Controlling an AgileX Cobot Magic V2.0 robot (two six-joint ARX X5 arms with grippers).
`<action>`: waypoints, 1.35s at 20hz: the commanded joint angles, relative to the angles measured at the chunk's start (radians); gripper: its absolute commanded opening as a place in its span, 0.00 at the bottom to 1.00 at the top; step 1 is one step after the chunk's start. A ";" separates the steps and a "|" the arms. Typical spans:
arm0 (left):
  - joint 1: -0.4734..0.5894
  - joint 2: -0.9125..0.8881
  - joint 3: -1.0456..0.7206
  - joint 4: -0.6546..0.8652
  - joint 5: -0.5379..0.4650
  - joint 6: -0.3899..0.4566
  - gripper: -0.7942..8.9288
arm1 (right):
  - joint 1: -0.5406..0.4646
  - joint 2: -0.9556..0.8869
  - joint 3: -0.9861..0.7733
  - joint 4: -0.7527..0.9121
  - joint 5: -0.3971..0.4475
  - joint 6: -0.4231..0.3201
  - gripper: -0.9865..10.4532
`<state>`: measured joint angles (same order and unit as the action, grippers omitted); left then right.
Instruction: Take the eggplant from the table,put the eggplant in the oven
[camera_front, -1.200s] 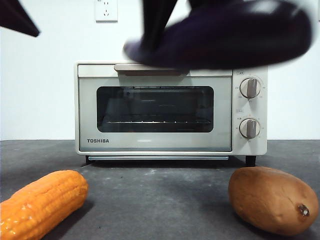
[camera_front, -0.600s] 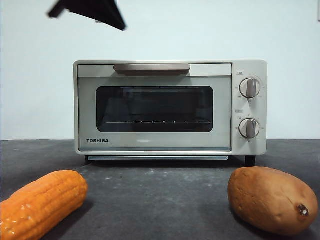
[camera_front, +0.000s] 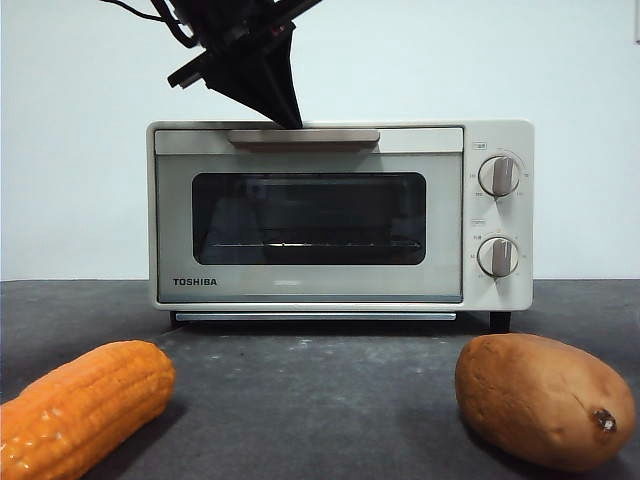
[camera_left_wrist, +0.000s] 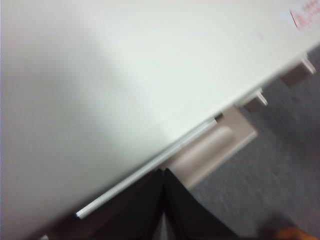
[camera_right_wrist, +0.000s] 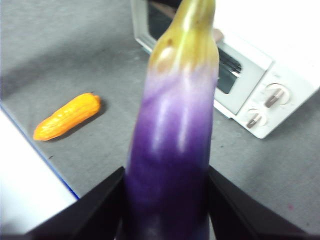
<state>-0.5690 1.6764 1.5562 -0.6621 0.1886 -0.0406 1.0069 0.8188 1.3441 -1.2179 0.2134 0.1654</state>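
Observation:
The glossy purple eggplant (camera_right_wrist: 172, 150) stands up between the jaws of my right gripper (camera_right_wrist: 165, 175), which is shut on it high above the table (camera_right_wrist: 75, 60); its yellowish-green stem tip points away from the camera. Neither shows in the front view. The cream Toshiba oven (camera_front: 310, 290) stands at the back with its dark glass door closed. My left gripper (camera_front: 288, 118) comes down from the top with its tip at the left part of the tan bar handle (camera_front: 330, 135). In the left wrist view the shut jaws of the left gripper (camera_left_wrist: 163, 172) meet beside the handle (camera_left_wrist: 210, 150), below the oven's top (camera_left_wrist: 100, 75).
An orange corn cob (camera_front: 80, 405) lies at the front left of the table (camera_front: 320, 390), and a brown sweet potato (camera_front: 545, 400) at the front right. The corn cob (camera_right_wrist: 67, 116) and the oven (camera_right_wrist: 250, 75) also show under the right gripper.
The eggplant that crossed the top of the front view has gone up out of it. The left gripper has come down from the upper left to the oven handle.

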 joint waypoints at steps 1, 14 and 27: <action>-0.031 0.029 0.010 -0.088 -0.002 0.025 0.09 | 0.012 0.010 0.023 0.012 0.005 0.010 0.25; -0.112 -0.076 0.018 -0.327 -0.002 0.041 0.09 | 0.012 0.102 0.023 0.012 0.048 -0.045 0.25; -0.030 -0.499 -0.404 -0.043 -0.146 -0.083 0.09 | 0.012 0.340 0.023 0.049 0.049 -0.187 0.25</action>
<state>-0.5945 1.1786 1.1568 -0.7193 0.0463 -0.0933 1.0073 1.1492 1.3441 -1.1782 0.2584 0.0086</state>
